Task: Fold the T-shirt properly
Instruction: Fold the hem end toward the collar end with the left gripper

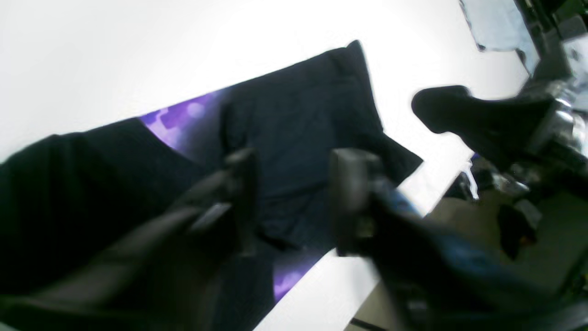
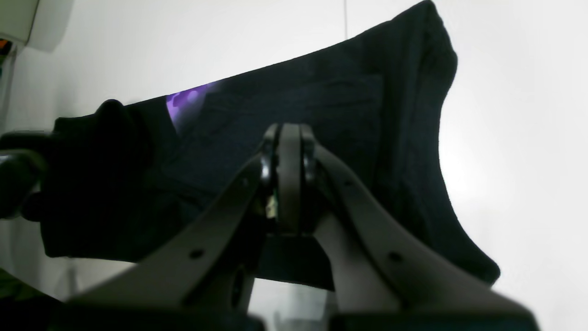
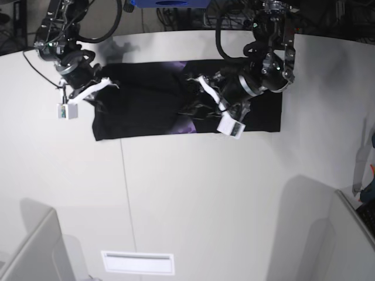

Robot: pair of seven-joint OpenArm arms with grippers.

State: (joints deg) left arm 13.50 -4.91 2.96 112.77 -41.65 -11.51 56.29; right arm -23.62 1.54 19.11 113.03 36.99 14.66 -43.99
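- T-shirt [image 3: 146, 105]: black soft cloth, folded into a long flat band across the far part of the white table [image 3: 193, 193]. Mostly plain black side up.
- Purple print peeking out at the fold seams [image 1: 177, 122], also seen in right wrist view [image 2: 183, 99]. Blotchy light spots in the purple.
- Cloth surface lightly wrinkled; layered edges and a stepped corner visible in left wrist view [image 1: 312, 115].
- In right wrist view, shirt end [image 2: 413, 138] curved, thick folded edge, faint knit texture.
- Table: smooth matte white, one thin seam line running toward the near edge.
- Left hand [image 1: 291, 197]: fingers parted, moderate gap, nothing between them. Hovering over the middle of the band, tilted down toward the cloth. Blurred in wrist view.
- Right hand [image 2: 289, 174]: grey plastic fingers pressed together at the tips, no cloth visibly pinched. Positioned at the band's end on base view's left [image 3: 88, 91], angled toward the shirt edge.
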